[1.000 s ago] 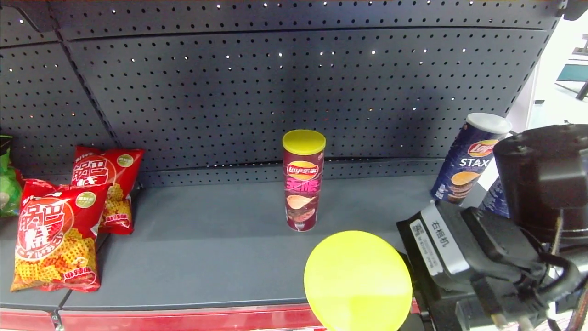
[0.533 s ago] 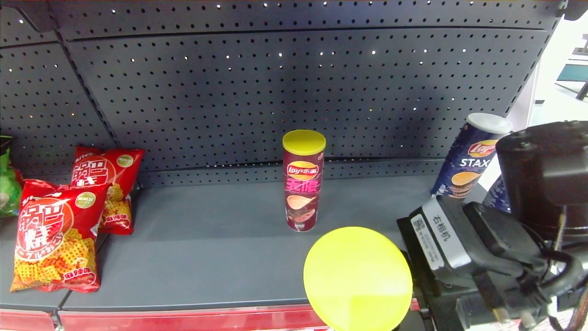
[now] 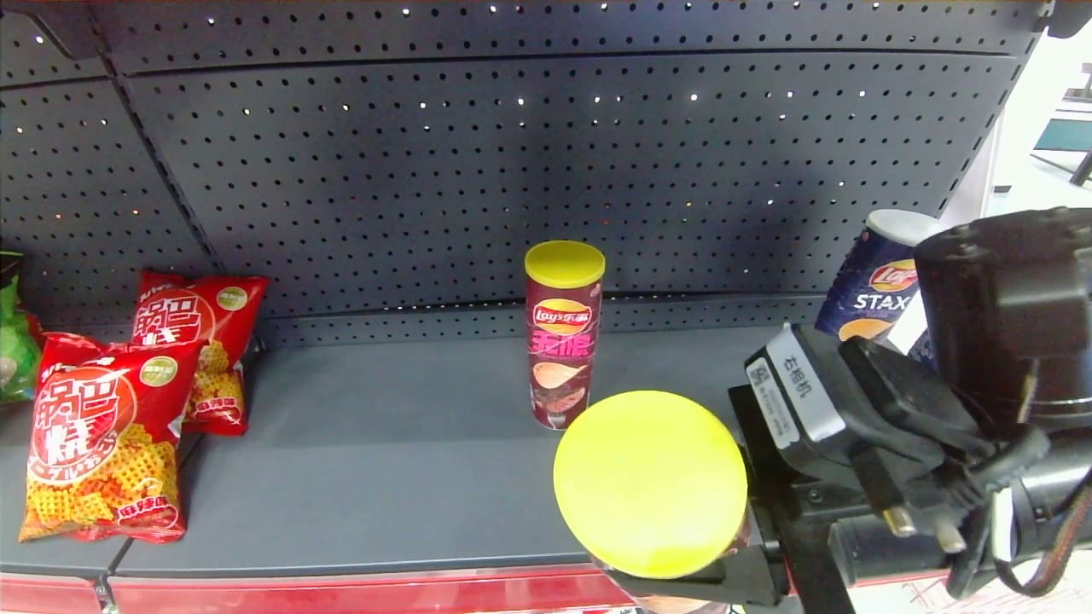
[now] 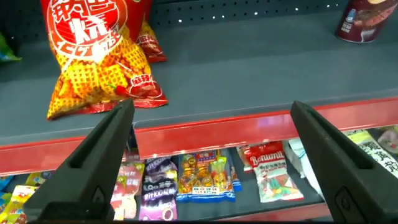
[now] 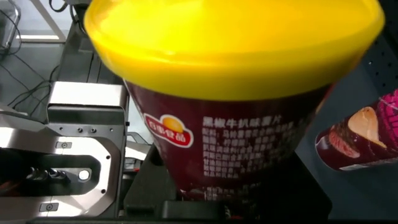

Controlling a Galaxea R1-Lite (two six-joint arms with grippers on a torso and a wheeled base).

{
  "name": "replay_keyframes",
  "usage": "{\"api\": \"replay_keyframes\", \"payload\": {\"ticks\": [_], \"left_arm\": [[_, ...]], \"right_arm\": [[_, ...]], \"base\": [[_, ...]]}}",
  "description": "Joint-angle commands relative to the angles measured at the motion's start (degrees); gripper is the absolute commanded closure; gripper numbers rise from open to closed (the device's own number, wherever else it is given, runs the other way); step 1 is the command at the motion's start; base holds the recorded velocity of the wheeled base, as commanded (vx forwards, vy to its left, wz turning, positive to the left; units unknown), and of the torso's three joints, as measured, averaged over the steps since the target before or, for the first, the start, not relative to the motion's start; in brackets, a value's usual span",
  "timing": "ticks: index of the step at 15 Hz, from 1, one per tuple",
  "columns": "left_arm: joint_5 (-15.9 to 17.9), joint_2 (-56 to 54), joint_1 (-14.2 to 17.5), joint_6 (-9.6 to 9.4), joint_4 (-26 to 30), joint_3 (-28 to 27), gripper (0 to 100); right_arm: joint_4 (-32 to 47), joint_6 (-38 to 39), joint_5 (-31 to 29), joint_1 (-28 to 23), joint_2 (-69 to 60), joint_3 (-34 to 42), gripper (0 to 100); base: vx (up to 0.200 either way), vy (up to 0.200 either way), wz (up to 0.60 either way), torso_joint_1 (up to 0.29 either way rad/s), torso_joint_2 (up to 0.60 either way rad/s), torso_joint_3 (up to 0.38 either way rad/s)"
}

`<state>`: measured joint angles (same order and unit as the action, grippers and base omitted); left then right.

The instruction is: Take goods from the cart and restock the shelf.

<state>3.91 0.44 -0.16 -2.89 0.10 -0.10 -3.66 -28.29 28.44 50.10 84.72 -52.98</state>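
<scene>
My right gripper (image 3: 682, 587) is shut on a maroon chip can with a yellow lid (image 3: 650, 482), held upright at the shelf's front edge, just right of centre. In the right wrist view the held can (image 5: 236, 106) looms close, its body between the jaws. A matching maroon can (image 3: 563, 334) stands on the grey shelf (image 3: 384, 460) directly behind the held one, and shows as the standing can (image 5: 367, 138) from the right wrist. My left gripper (image 4: 211, 158) hangs open in front of the shelf's red edge strip (image 4: 217, 130), with nothing between its fingers.
Two red snack bags (image 3: 107, 439) (image 3: 209, 341) lie at the shelf's left, with a green bag (image 3: 13, 350) at the edge. A blue chip can (image 3: 874, 281) leans at the back right. The perforated back panel (image 3: 512, 170) closes the rear. Small packets (image 4: 205, 180) fill the lower shelf.
My right gripper has carried the held can upward and a little left, closer to the standing maroon can. The shelf goods have not moved.
</scene>
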Motion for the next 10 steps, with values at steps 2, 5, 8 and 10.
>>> {"api": "replay_keyframes", "payload": {"ticks": [2,5,8,10], "left_arm": [[2.24,7.03,-3.01,0.6,-3.7,-8.16,0],[-1.36,18.11,-10.83,3.15,-11.26,-11.86,0],[5.93,42.01,-14.34,3.15,-23.74,-22.49,0],[12.79,53.97,-14.17,2.98,-32.53,-25.57,0]], "right_arm": [[-0.47,0.08,0.04,-0.97,0.88,1.39,100],[-0.56,0.17,-0.14,-1.68,0.53,3.06,100],[-2.93,2.19,-0.14,-2.82,-0.17,2.79,100],[-3.29,3.25,-0.32,-2.91,0.0,0.33,100]], "base": [[0.0,0.0,0.0,0.0,0.0,0.0],[0.0,0.0,0.0,0.0,0.0,0.0],[0.0,0.0,0.0,0.0,0.0,0.0],[0.0,0.0,0.0,0.0,0.0,0.0]]}}
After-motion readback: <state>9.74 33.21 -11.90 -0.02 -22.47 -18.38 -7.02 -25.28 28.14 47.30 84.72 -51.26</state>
